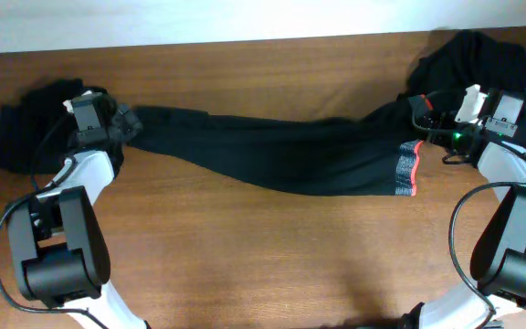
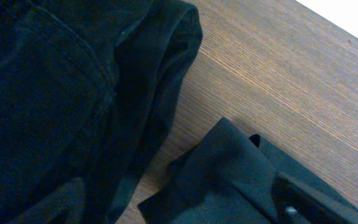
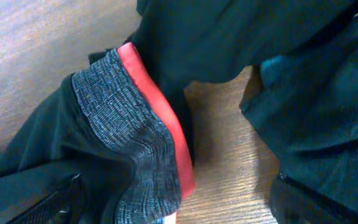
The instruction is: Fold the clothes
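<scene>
Fingers on left gripper (image 1: 124, 123) and right gripper (image 1: 420, 111): both are open; snagged long black fabric trousers (image 1: 272, 155) could be dragged crooked.

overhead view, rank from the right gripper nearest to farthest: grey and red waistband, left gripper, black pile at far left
From the right gripper:
1. waistband, right side, just below it in the picture
2. left gripper, across the table at the trousers' other end
3. black pile, far left, beyond the left gripper

I am working a robot lab bench. A left arm (image 1: 62, 228) and a right arm (image 1: 510, 238) flank a wooden table (image 1: 272, 256) holding dark clothes (image 1: 272, 151).
</scene>
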`<state>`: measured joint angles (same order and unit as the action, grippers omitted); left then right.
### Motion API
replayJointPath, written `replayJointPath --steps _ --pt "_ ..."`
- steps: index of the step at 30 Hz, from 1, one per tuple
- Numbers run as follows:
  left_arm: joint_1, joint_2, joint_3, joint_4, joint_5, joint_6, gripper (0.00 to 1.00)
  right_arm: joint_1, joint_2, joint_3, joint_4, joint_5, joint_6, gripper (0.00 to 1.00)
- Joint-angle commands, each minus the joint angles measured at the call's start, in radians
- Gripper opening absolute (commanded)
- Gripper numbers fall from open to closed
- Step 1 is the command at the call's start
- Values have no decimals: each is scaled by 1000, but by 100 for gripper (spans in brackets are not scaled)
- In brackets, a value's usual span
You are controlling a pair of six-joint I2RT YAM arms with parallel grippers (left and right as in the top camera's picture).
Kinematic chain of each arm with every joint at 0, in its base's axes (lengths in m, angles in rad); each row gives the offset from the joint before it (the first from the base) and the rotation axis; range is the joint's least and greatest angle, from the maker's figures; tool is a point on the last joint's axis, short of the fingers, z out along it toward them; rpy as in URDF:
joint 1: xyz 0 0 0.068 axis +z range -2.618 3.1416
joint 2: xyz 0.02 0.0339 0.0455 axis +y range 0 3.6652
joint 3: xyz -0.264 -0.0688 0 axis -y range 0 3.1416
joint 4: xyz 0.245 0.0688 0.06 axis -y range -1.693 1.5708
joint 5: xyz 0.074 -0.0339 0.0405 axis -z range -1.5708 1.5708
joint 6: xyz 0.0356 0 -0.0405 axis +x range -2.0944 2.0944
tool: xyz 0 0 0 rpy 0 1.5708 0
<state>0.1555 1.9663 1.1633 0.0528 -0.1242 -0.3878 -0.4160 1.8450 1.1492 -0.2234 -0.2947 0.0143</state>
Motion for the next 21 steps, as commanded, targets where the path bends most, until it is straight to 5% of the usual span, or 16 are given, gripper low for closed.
replayJointPath --steps 1,13,18,21 --pt "2 11 19 -5 -11 -5 99 3 3 41 -52 -14 3 99" --pt "-3 8 122 -304 31 28 99 3 -6 110 -585 -64 20 98" --pt "-2 8 126 -335 31 38 99 4 -6 71 -579 -64 -3 93" --pt "-2 8 126 -335 31 37 99 5 -6 26 -527 -64 -10 80"
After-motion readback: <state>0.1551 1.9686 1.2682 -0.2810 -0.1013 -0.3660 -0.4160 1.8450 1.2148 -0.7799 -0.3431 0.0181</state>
